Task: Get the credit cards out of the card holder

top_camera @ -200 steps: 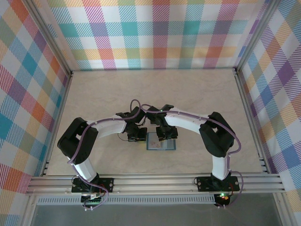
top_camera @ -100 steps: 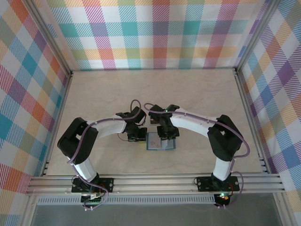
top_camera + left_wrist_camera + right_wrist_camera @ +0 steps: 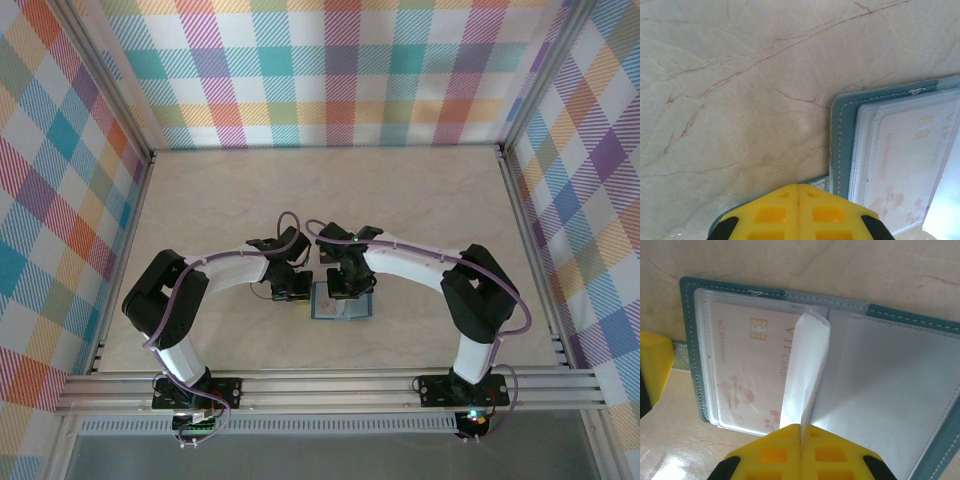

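Here the teal card holder [image 3: 690, 340] lies open on the marble-patterned table [image 3: 740, 75] between the arms. The right gripper [image 3: 801, 432] pinches its raised clear sleeve leaf [image 3: 807, 370]. A pale VIP credit card [image 3: 747, 375] sits sleeved in one half. The left gripper [image 3: 798, 190] is closed, perhaps on the grey side tab [image 3: 682, 362].

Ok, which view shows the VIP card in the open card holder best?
Right wrist: the VIP card sits nearly whole under its clear sleeve, chip and lettering readable. Left wrist catches part of it, cropped by the frame. Top external: the card holder is small, the card indistinguishable.
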Controlling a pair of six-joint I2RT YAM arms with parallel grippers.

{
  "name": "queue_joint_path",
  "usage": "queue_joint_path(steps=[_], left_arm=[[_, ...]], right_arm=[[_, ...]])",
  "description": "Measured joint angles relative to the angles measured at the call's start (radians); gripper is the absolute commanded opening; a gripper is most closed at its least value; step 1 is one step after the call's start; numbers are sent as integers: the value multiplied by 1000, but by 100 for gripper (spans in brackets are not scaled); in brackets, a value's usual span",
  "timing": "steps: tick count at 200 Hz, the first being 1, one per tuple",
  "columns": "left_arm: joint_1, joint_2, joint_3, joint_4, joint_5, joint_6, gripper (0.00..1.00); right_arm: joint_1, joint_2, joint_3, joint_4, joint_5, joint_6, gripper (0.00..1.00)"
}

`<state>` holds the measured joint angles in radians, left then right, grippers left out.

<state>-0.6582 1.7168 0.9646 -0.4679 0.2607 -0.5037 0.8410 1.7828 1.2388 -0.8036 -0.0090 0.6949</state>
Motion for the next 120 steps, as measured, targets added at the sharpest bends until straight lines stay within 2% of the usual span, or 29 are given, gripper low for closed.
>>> queue_joint_path(steps=[64,120], left_arm=[[0,0,0,0,0,0,0],[0,0,0,0,0,0,0]], right_arm=[[-51,-11,-36,-72,125,-20,23],[-69,-37,-45,-132,220,-30,26]])
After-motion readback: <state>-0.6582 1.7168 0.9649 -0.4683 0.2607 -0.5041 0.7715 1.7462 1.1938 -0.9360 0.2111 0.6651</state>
